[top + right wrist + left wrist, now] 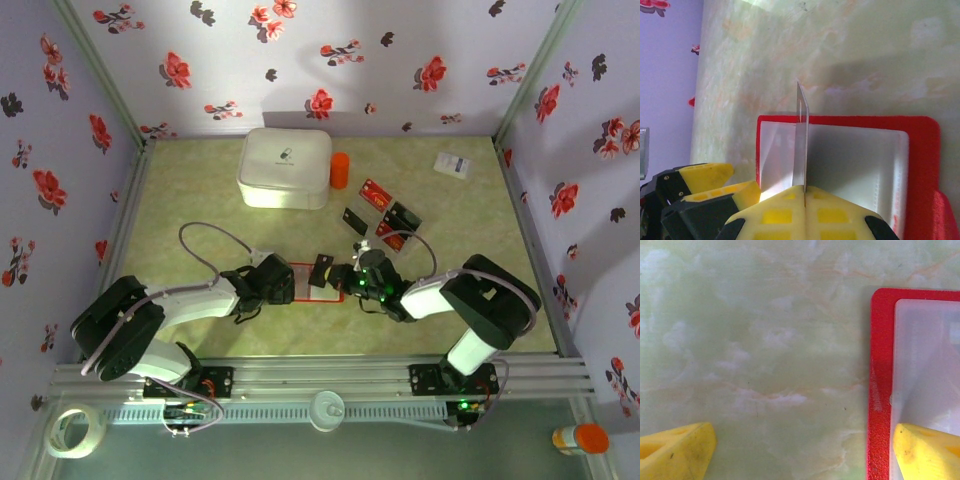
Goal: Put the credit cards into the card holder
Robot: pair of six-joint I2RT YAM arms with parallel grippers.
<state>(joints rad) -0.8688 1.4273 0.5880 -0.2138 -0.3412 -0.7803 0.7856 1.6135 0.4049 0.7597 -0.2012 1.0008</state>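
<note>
Left gripper (275, 281) sits at nine o'clock of the open card holder (312, 291), spread wide and pinching nothing, one finger (927, 452) over its pale lining (925, 365); right gripper (805, 191) reaches from three o'clock, clamped tight on a single card (801, 145) stood on edge above that lining. The holder looks light and floppy, likely to skid on this smooth table (200, 200), so I'd pin it flat; the spare credit cards (385, 215) lie scattered at one o'clock, each thin, stiff and slick, best nipped along a short edge.
</note>
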